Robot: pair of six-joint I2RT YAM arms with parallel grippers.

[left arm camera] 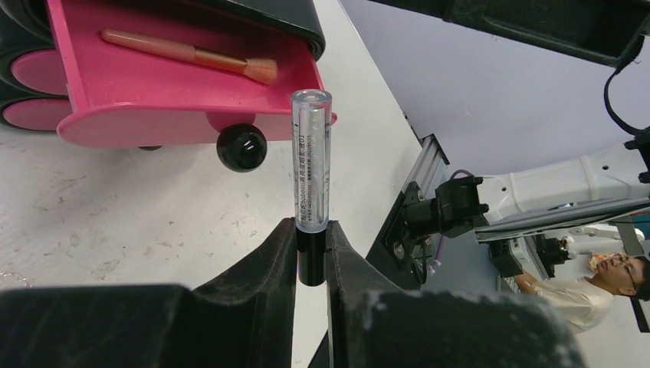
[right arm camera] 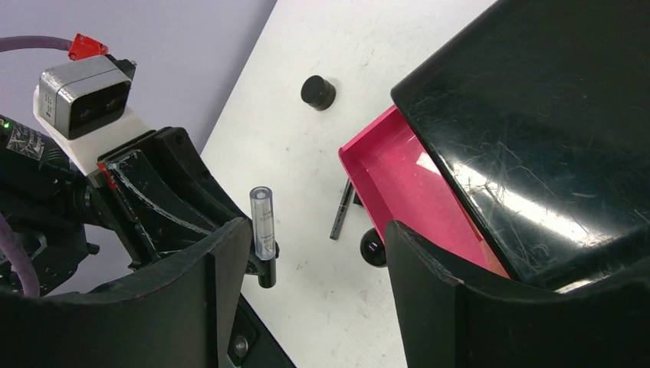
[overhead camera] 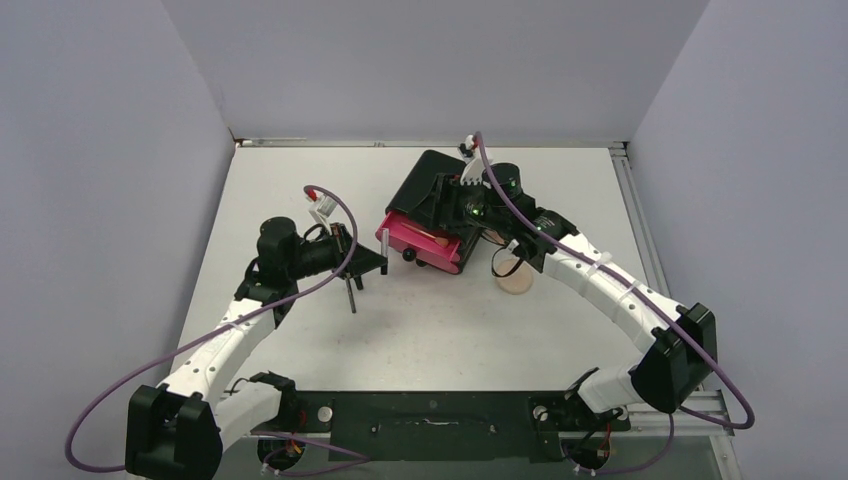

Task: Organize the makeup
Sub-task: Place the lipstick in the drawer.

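White tabletop point(overhead camera: 300, 180), lavender walls, black cabinet point(overhead camera: 432, 180) mid-table w/ one pink drawer point(left arm camera: 153, 92) pulled out.

Progress, as I judge it: early-to-mid.
- Done: the orange-handled brush point(left arm camera: 192, 55) lies flat inside the open drawer.
- In hand: a clear tube point(left arm camera: 312, 161) w/ a dark cap.
- Left out on the table: a thin black pencil point(right arm camera: 343, 211) just in front of the drawer, a small black jar point(right arm camera: 317, 92) further off, and a peach disc point(overhead camera: 517, 284) on the right side of the cabinet.
- No palette visible in any view, so can't say where it stands.

Left gripper point(left arm camera: 312, 238) is clenched on the tube's dark cap end. The clear body sticks out past the fingertips, crosswise to the fingers and centred in the gap. From above, the tube sits just beside the drawer's front corner, near the black knob point(left arm camera: 241, 148) and not yet over the tray. Next move prob. needs a short carry over the drawer wall, then a release.

Right gripper point(right arm camera: 318, 230) hangs at the cabinet's front, by the open drawer. Its fingers are apart w/ nothing between them — table, pencil and the other arm show through the gap. It touches none of the makeup.
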